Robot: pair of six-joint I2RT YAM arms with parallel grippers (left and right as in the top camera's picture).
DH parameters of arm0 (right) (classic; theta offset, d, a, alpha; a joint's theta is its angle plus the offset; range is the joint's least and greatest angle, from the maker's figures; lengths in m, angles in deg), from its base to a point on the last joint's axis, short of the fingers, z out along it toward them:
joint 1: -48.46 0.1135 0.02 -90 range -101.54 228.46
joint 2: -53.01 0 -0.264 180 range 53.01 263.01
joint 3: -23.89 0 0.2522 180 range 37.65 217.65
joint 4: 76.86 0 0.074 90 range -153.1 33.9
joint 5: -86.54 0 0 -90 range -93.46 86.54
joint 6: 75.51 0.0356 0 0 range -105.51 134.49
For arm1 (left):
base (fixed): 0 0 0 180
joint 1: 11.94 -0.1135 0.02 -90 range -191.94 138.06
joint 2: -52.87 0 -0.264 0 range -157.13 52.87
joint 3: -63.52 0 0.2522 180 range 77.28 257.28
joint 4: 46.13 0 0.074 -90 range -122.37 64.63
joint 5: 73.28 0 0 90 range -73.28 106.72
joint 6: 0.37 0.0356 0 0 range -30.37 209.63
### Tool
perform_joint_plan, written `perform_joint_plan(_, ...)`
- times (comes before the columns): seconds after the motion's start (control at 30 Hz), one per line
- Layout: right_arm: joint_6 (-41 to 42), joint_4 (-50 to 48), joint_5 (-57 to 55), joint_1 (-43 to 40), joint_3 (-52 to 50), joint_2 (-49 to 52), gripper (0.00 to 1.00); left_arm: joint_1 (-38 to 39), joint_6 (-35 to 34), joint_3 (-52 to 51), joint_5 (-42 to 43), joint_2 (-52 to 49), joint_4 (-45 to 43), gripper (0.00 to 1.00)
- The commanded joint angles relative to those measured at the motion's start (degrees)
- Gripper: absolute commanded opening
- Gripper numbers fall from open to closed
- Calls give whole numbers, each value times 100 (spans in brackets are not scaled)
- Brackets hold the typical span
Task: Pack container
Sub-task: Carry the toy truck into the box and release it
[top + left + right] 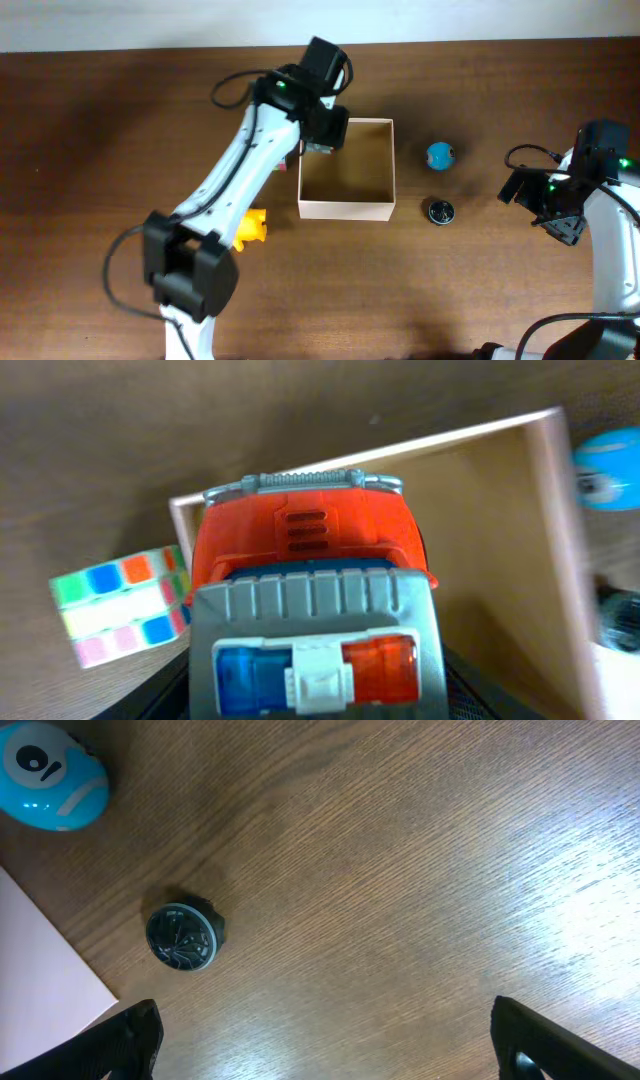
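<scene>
The container [346, 208] is a square open-topped cardboard box with white walls and a tan inside, at the table's middle. It also shows in the left wrist view [480, 520] and as a white corner in the right wrist view [40, 982]. My left gripper [324, 135] is shut on a red and grey toy truck [310, 550] with a blue and red light bar. It holds the truck above the box's back-left corner. My right gripper [325, 1055] is open and empty over bare table, right of the box [560, 215].
A blue round toy [439, 155] [50, 785] and a dark disc [440, 211] [182, 935] lie right of the box. A colour cube [120, 605] sits just left of the box. A yellow toy [251, 228] lies at the front left.
</scene>
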Motion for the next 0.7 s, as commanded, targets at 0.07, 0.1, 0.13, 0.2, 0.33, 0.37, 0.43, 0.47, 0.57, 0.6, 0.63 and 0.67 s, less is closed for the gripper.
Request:
perform_joint_plan(0.07,9,4,31,-42,90,-22,99,11,-155,-81,-74,-785,-17,32)
perform_joint_plan(0.1,9,4,31,-44,90,-22,99,11,-155,-81,-79,-850,-20,32)
perform_joint_plan(0.13,7,4,31,-44,90,-22,99,11,-155,-81,-81,-872,-20,32)
perform_joint_plan(0.2,7,4,31,-42,90,-22,99,4,-155,-81,-101,-938,-66,32)
perform_joint_plan(0.33,9,4,31,-42,90,-22,99,4,-153,-81,-116,-1029,-142,48)
perform_joint_plan(0.37,9,4,31,-44,90,-22,99,7,-153,-81,-114,-1038,-109,52)
perform_joint_plan(0.43,7,7,31,-44,90,-22,99,7,-153,-81,-116,-1045,-92,56)
perform_joint_plan(0.47,7,9,31,-44,90,-22,99,7,-153,-79,-114,-1045,-107,57)
perform_joint_plan(0.57,9,24,31,-42,90,-22,99,7,-155,-46,-96,-1045,-111,63)
perform_joint_plan(0.6,9,24,31,-42,90,-22,99,7,-155,-28,-94,-1045,-101,63)
perform_joint_plan(0.63,7,24,31,-42,90,-22,98,7,-155,17,-96,-1043,-57,64)
perform_joint_plan(0.67,9,24,31,-42,90,-22,99,7,-155,63,-96,-1043,-15,66)
